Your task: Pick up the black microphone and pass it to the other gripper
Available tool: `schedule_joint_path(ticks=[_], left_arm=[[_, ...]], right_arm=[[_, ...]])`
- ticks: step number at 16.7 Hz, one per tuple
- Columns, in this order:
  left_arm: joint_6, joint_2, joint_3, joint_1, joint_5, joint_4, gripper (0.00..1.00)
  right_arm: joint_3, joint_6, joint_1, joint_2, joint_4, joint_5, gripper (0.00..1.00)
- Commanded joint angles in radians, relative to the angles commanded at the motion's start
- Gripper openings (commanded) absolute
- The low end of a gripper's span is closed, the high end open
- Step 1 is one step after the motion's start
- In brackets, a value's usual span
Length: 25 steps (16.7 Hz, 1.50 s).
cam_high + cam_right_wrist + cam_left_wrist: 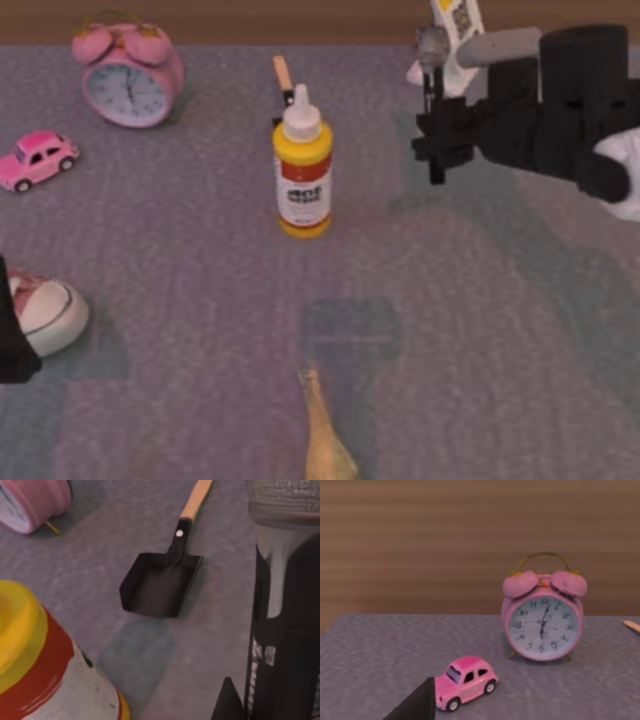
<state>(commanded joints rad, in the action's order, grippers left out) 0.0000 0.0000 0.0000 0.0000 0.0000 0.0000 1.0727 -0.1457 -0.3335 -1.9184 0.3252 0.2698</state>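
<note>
The black microphone [435, 100] hangs above the table at the back right, its silver mesh head [432, 44] toward the far edge. My right gripper [430, 135] reaches in from the right and is shut on the slim black shaft near its middle. In the right wrist view the microphone [285, 650] fills one side, right beside one black fingertip [227, 702]. My left arm [12, 345], which carries the other gripper, sits parked at the table's left edge. One of its fingers [417, 705] shows in the left wrist view, set well off to one side.
A yellow bottle [303, 165] stands mid-table, with a small orange-handled black scoop [284, 82] behind it. A pink alarm clock [128, 75] and a pink toy car [38, 158] are at the back left. A white-and-red rounded object [48, 315] lies by the left arm, and a tan object [326, 445] at the front edge.
</note>
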Motion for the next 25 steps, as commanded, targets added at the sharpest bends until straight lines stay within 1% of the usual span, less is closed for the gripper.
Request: schedule_joint_path(ticks=[4,7,8,10,15,16,18,23,25], left_arm=[[0.000,0.000,0.000,0.000,0.000,0.000,1.00],[0.000,0.000,0.000,0.000,0.000,0.000,1.00],[0.000,0.000,0.000,0.000,0.000,0.000,1.00],[0.000,0.000,0.000,0.000,0.000,0.000,1.00],[0.000,0.000,0.000,0.000,0.000,0.000,1.00],[0.000,0.000,0.000,0.000,0.000,0.000,1.00],[0.000,0.000,0.000,0.000,0.000,0.000,1.00],[0.000,0.000,0.000,0.000,0.000,0.000,1.00],[0.000,0.000,0.000,0.000,0.000,0.000,1.00]], right_arm=[[-0.096,0.072,0.005,0.090,0.325,0.101,0.00],[-0.143,0.113,0.008,0.149,0.468,0.154,0.00],[-0.152,0.121,0.009,0.162,0.494,0.164,0.00],[-0.159,0.128,0.009,0.173,0.514,0.172,0.00],[-0.155,0.125,0.001,0.172,0.511,0.168,0.00],[-0.159,0.125,-0.011,0.180,0.508,0.157,0.00],[-0.173,0.122,-0.057,0.215,0.495,0.114,0.00],[-0.227,0.112,-0.224,0.342,0.446,-0.048,0.00],[-0.244,0.109,-0.276,0.383,0.432,-0.097,0.00]])
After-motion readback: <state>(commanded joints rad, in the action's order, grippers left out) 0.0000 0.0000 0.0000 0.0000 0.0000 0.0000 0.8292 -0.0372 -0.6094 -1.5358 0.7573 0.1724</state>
